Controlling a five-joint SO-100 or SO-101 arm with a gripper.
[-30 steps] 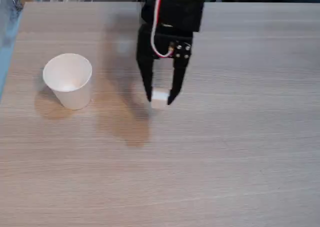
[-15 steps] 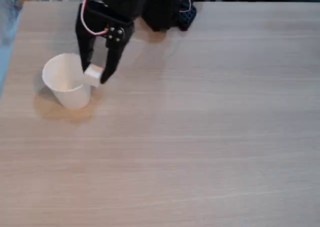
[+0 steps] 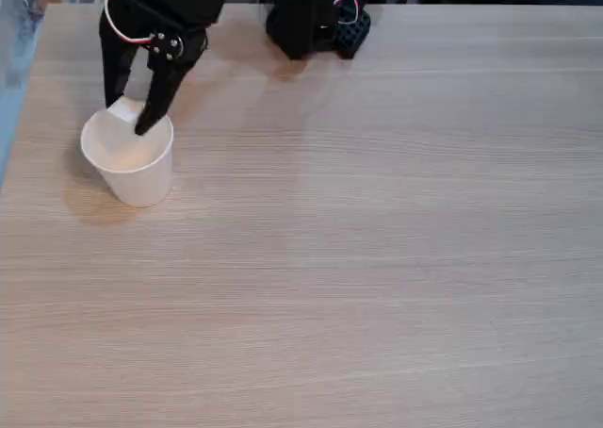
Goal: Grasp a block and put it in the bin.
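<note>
In the fixed view the bin, a white tapered paper cup (image 3: pixel 130 162), stands upright at the left of the wooden table. My black gripper (image 3: pixel 129 115) hangs over the cup's far rim, fingers pointing down. It is shut on the block (image 3: pixel 126 110), a tiny white cube pinched between the fingertips just above the cup's opening. The cube sits against the back edge of the rim; whether it touches the rim I cannot tell.
The arm's black base (image 3: pixel 311 18) with red and white wires stands at the table's far edge, centre. The pale wooden table (image 3: pixel 377 239) stretches wide to the right and front. The table's left edge runs close beside the cup.
My gripper has carried the block from the table's middle leftward, past the cup's right side, to above the cup's far rim. The cup has stayed in place.
</note>
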